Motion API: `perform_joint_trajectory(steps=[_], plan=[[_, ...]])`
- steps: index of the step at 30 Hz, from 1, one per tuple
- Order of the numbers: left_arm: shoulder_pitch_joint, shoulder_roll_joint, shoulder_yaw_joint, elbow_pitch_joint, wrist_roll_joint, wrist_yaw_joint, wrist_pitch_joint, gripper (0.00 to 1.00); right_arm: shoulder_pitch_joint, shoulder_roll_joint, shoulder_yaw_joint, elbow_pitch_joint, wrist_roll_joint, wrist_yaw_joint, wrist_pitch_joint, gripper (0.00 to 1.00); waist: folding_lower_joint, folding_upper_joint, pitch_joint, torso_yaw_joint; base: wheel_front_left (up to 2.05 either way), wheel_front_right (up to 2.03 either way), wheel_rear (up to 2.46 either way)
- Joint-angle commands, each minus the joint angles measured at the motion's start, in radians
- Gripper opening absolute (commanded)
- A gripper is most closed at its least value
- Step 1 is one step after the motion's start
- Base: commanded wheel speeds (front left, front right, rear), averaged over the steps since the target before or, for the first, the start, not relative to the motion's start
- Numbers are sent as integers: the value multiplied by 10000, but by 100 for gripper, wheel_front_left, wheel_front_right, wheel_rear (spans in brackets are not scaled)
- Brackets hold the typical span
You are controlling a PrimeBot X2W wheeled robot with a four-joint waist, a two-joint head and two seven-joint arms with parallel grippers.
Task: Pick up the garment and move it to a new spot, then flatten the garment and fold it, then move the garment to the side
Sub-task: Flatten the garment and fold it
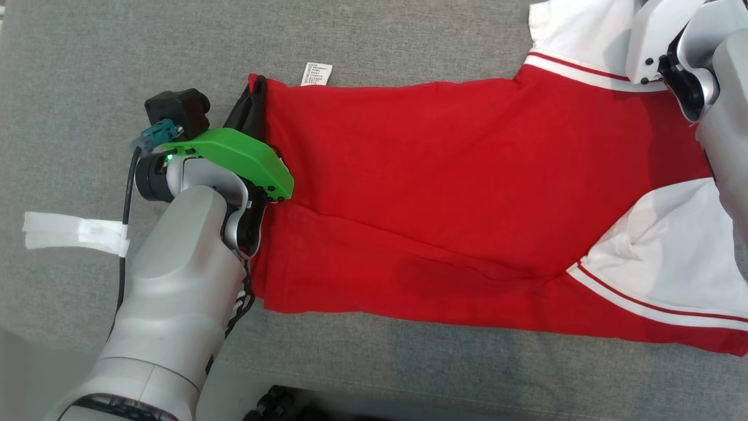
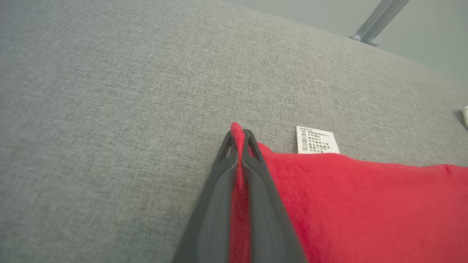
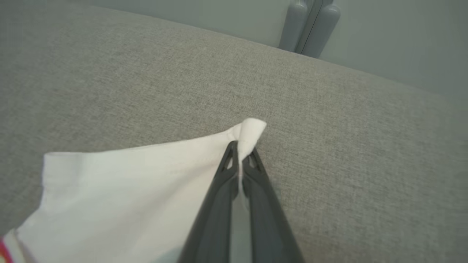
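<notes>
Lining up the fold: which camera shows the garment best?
Head view: the red-and-white garment lies spread, almost entire. Left wrist view has its red corner pinched in the left claw; right wrist view, a white corner in the right claw.

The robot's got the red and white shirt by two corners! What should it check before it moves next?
1. Left gripper shut on the red corner of the shirt: ok.
2. Right gripper shut on a white corner: ok.
3. Both cloth layers pinched: cannot tell.
4. Shirt lying smooth: not ok, creases cross the red middle.
5. Care label tucked in: not ok, it pokes out onto the grey surface.
</notes>
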Motion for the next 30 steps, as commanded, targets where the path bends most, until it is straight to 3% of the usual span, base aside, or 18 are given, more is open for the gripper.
perform_joint_trajectory(steps=[1, 8, 18, 24, 30], plan=[[-83, 106, 56, 53, -67, -21, -80, 0, 14, -15, 132, -80, 156, -17, -215, 0, 0, 1, -98, -167, 0, 0, 0], [269, 282, 296, 39, -165, -29, -187, 0, 519, -347, 1071, -1096, 1150, -17, -985, 0, 0, 1, -543, -606, 0, 0, 0], [1391, 794, 851, -616, -336, 87, -270, 0, 2599, -1524, 2555, -4089, 3269, -16, -2278, 0, 0, 1, -1613, -1381, 0, 0, 0], [2511, 1030, 1050, -1378, -278, 257, -261, 0, 4433, -2184, 2517, -5750, 3941, -16, -3043, 0, 0, 1, -2346, -1735, 0, 0, 0], [3731, 1220, 1170, -2357, -181, 505, -262, 0, 6450, -2557, 1779, -7162, 3974, -14, -3334, 0, 0, 1, -2879, -2038, 0, 0, 0]])
